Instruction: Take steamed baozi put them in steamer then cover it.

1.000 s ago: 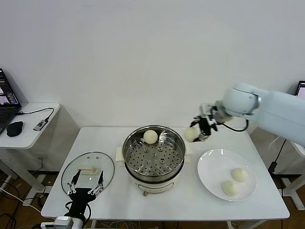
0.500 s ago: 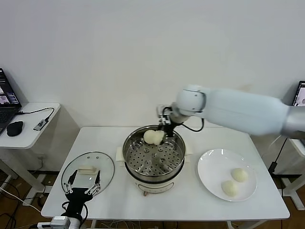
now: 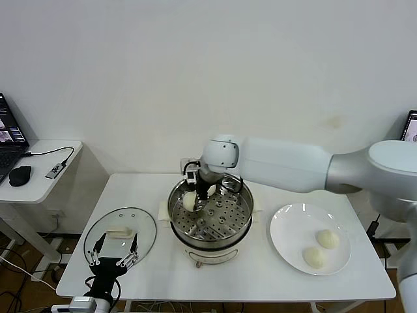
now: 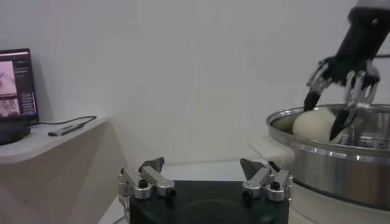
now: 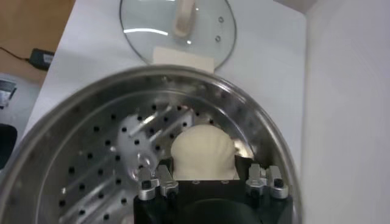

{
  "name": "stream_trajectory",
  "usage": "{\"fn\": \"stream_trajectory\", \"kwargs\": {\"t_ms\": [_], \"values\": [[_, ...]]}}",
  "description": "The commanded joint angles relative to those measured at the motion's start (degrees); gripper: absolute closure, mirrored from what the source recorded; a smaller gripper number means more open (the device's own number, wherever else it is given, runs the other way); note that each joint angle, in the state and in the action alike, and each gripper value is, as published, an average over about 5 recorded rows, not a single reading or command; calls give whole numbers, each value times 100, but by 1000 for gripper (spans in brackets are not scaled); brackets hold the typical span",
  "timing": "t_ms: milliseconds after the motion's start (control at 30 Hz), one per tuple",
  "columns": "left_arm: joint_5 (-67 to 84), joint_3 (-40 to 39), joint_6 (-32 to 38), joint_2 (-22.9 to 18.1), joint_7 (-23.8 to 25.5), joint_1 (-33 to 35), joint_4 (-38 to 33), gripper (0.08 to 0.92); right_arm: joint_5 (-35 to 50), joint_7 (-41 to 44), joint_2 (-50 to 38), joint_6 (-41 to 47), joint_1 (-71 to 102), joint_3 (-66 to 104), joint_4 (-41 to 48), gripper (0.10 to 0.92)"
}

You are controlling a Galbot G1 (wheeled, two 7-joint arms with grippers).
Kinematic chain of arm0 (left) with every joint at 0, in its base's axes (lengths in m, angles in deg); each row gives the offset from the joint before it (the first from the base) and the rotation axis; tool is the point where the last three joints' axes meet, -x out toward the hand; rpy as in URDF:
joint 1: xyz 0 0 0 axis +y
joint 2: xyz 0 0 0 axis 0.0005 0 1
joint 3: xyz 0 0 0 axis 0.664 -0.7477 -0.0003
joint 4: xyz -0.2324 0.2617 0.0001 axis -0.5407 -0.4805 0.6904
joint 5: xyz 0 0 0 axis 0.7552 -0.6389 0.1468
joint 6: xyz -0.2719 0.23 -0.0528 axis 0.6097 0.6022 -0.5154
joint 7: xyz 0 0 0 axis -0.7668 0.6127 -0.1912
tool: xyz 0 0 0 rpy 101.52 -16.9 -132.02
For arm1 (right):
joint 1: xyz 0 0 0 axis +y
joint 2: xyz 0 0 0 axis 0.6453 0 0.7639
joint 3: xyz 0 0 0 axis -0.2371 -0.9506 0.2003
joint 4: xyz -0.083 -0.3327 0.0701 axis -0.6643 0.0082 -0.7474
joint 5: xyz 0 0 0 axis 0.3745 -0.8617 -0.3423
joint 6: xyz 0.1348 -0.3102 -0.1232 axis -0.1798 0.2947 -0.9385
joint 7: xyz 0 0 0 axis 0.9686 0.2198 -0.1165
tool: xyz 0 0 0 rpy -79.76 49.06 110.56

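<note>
While the right gripper (image 3: 195, 195) clasps a smooth cream bun (image 3: 189, 201) inside the shiny perforated steamer (image 3: 241, 225) | glass cover (image 3: 120, 236) flat on table | left gripper (image 3: 116, 254) splayed wide, empty.

— Any lettering to call out on the steamer (image 3: 210, 218) or the cover (image 3: 120, 233)?

— None that reads; bare metal and clear glass, no brand, no number.

— The laptop screen (image 3: 10, 131) at the far left?

— Lit, with pictures on it, but whatever is written there is too small to make out. Nothing legible anywhere.
</note>
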Motion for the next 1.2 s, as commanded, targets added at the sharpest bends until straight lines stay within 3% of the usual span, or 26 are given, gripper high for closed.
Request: {"fn": "stream_trajectory", "kwargs": {"t_ms": [33,200,433,533,900,1200], "values": [[-3,-6,5,-4,4,2,7,177,18,-87,361,125,187,38,245,404],[-6,-20,7,-17,4,-8,13,177,-1,-74,311,145,205,38,231,394],[-9,-31,5,-19,2,-15,12,177,-67,199,34,183,-190,29,-72,231],[-7,-31,4,-16,3,-20,10,177,-125,495,-303,184,-607,-55,-398,207],[-16,-78,-15,29,7,-65,-10,177,-1102,1606,-2625,-588,-1691,-617,-1966,203],[-53,-103,-27,108,14,-35,21,177,-2231,2041,-4478,-1512,-1528,-749,-2557,203]]}}
